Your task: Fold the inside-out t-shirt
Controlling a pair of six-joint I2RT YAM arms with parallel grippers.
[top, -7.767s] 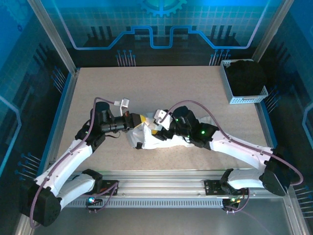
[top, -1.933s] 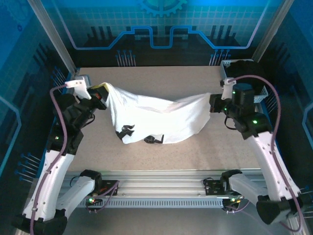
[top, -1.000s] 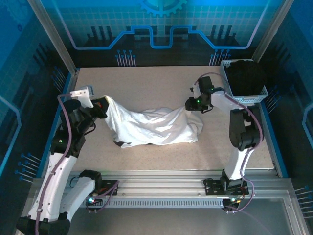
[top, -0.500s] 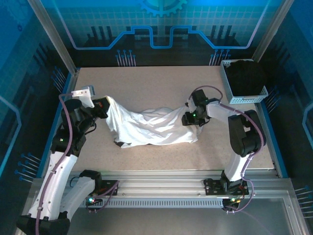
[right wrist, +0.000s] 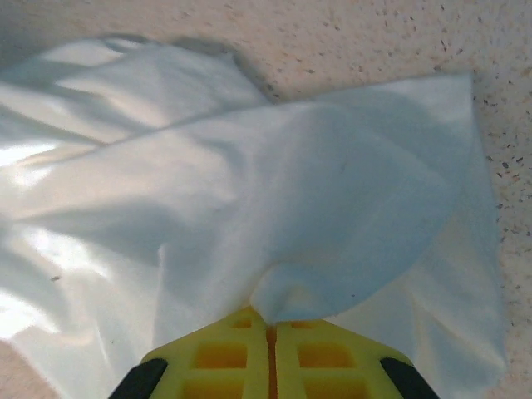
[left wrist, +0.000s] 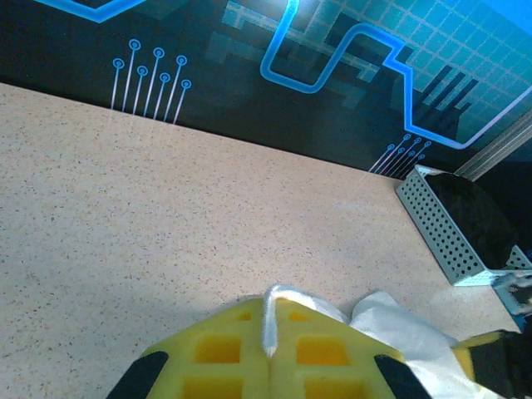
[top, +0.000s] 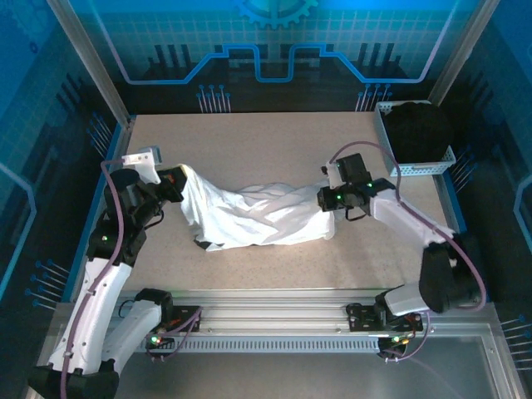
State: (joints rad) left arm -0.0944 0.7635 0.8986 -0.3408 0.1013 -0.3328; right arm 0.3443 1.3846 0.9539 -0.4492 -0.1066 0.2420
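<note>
The inside-out t-shirt [top: 258, 218] lies crumpled in a long white band across the middle of the table. My left gripper [top: 175, 179] is shut on its left end, held well above the table. In the left wrist view a thin fold of white cloth [left wrist: 391, 320] is pinched between the yellow fingers [left wrist: 328, 349] of that gripper [left wrist: 272, 312]. My right gripper [top: 325, 199] is at the shirt's right end. Seen from the right wrist, the shirt [right wrist: 249, 191] puckers into the tips of the shut gripper [right wrist: 270, 320].
A perforated basket [top: 413, 169] holding a black garment [top: 420, 129] stands at the back right corner; it also appears in the left wrist view [left wrist: 440, 241]. Bare speckled tabletop [top: 249, 141] stretches behind and in front of the shirt.
The right gripper has closed on the shirt's right end, and the right arm's elbow has swung out to the right. The left arm has moved up and to the left, its gripper still shut.
</note>
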